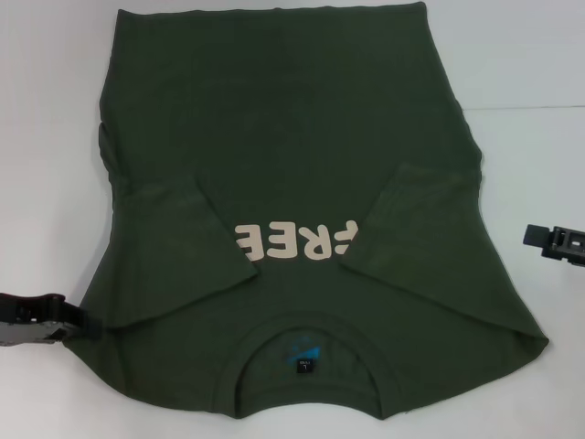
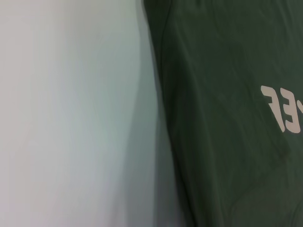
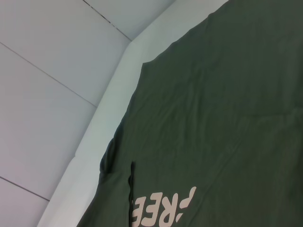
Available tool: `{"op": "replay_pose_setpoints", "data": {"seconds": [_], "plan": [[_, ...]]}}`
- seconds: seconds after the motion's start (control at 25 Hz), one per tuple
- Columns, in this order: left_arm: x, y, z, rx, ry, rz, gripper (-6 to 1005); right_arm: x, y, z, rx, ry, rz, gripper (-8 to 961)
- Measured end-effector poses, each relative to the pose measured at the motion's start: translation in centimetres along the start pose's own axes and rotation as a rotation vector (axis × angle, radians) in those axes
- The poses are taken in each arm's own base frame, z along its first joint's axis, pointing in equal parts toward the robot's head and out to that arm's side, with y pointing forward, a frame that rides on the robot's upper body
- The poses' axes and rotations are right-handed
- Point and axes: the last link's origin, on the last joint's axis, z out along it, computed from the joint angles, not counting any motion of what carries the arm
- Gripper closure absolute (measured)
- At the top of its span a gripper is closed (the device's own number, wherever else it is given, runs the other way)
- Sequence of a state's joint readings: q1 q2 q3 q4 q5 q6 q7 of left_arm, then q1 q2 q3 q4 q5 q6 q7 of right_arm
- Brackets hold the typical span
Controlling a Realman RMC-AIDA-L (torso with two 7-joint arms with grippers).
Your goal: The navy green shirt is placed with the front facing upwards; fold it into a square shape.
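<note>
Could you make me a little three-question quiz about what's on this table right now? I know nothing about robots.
1. True or false: both sleeves of the navy green shirt are folded inward over its front.
2. Which pincer is beside the shirt's edge: A) left pincer B) right pincer?
3. Fill in: the cream lettering lies between the folded sleeves and above the ____ in the head view.

Key: 1 true; 2 A; 3 collar.
</note>
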State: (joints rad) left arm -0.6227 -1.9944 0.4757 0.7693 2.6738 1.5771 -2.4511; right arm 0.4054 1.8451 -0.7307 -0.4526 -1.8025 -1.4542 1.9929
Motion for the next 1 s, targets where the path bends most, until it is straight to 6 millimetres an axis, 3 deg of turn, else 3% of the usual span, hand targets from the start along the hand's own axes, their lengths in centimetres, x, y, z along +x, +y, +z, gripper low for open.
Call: {"op": "replay_pose_setpoints", "data": {"seconds": [0.36,0.56,0.72,1.0], "plan": [[0.0,0.0,0.1,-0.002,-0.002,0.003,902,-0.9,-0.1,-0.9,0.047,0.047,0.053,55],[-0.1,0.0,0.1,-0.003,-0.002,0.009,928,-4.0,0.3,-2.4,0.193,0.187,0.202,57],[0.0,0.1,0.0,-0.006,-0.001,0.015,941,-5.7,1.5,-2.4,0.248,0.295,0.206,58],[0.0,0.1,0.0,-0.014,0.004,0.013,941,-3.9,1.6,0.0,0.307,0.444,0.186,59]]}}
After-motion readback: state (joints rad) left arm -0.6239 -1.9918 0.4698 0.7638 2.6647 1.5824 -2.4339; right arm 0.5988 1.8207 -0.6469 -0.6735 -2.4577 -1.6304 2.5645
